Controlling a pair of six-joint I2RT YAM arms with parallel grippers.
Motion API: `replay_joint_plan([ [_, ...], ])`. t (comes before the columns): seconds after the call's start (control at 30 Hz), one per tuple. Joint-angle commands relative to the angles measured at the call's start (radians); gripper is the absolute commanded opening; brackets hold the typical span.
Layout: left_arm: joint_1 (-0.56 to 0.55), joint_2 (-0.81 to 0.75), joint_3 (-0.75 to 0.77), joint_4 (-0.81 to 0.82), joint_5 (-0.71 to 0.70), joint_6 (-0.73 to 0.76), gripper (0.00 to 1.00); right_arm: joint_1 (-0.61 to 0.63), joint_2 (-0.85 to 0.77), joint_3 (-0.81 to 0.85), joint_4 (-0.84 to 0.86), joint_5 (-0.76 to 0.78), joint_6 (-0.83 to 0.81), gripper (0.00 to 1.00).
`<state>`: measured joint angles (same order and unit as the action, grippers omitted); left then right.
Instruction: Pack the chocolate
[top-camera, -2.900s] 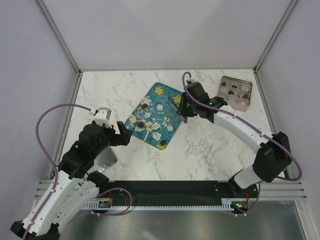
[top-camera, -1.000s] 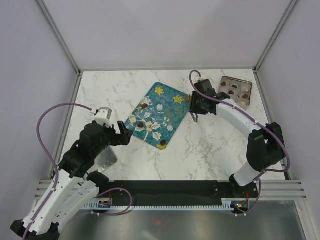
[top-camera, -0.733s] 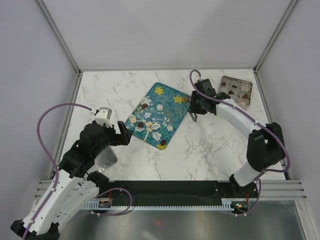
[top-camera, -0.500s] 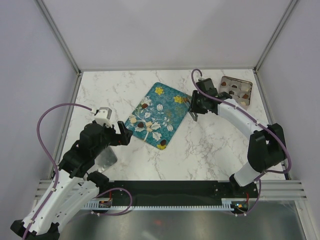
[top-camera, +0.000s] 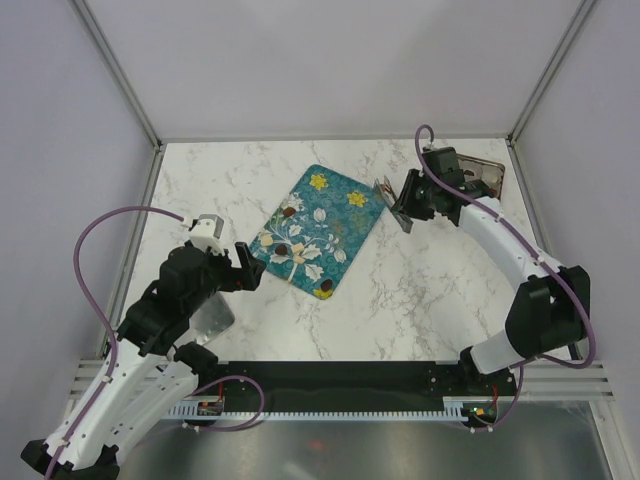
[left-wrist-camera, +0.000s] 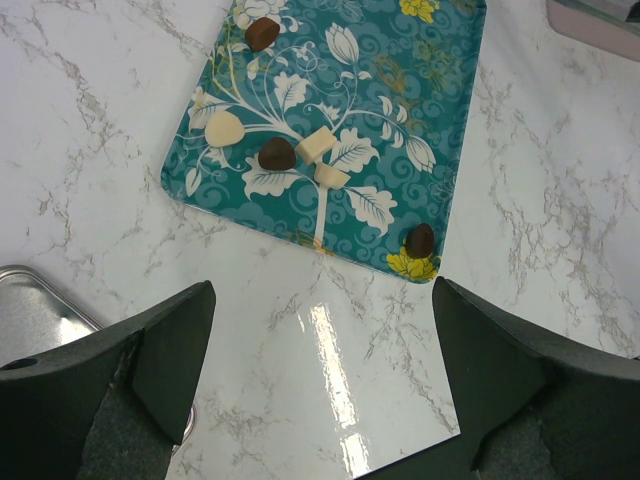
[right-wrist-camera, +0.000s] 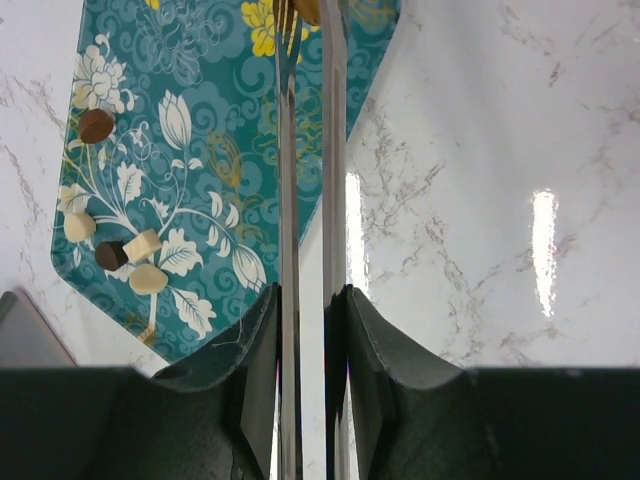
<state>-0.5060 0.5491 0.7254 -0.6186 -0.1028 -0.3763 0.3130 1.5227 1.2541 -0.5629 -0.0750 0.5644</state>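
My left gripper (left-wrist-camera: 322, 300) gapes over the white marble table (top-camera: 420, 290); my right gripper (right-wrist-camera: 310, 300) clamps metal tweezers (right-wrist-camera: 335, 150), perhaps tipped with chocolate (right-wrist-camera: 309, 10); lilac walls (top-camera: 330, 60) surround.

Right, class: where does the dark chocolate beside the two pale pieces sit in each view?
Top external: dark chocolate left of centre, near the teal tray's left corner.
Left wrist: upper left of centre.
Right wrist: lower left.
Shared landmark: the teal tray, seen in all three.

I see a white marbled tabletop (top-camera: 430, 290); a teal flower-printed rectangular tray (top-camera: 345, 235) lies on it; a shallow silver metal tin (top-camera: 213, 312) sits nearby.
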Motion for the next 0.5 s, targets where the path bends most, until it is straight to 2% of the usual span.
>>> replay_joint_plan([
  [0.0, 0.0, 0.0, 0.005, 0.034, -0.014, 0.031, 0.97, -0.073, -0.076, 0.062, -0.04, -0.025, -0.014, 0.36],
  [0.07, 0.0, 0.002, 0.005, 0.034, -0.012, 0.031, 0.97, -0.116, -0.096, 0.068, -0.08, -0.025, -0.035, 0.36],
  [0.27, 0.0, 0.002, 0.005, 0.033, -0.006, 0.033, 0.98, -0.357, -0.162, 0.071, -0.178, -0.025, -0.109, 0.36],
  [0.47, 0.0, 0.0, 0.006, 0.034, -0.002, 0.033, 0.97, -0.485, -0.174, 0.059, -0.215, -0.031, -0.147, 0.35],
])
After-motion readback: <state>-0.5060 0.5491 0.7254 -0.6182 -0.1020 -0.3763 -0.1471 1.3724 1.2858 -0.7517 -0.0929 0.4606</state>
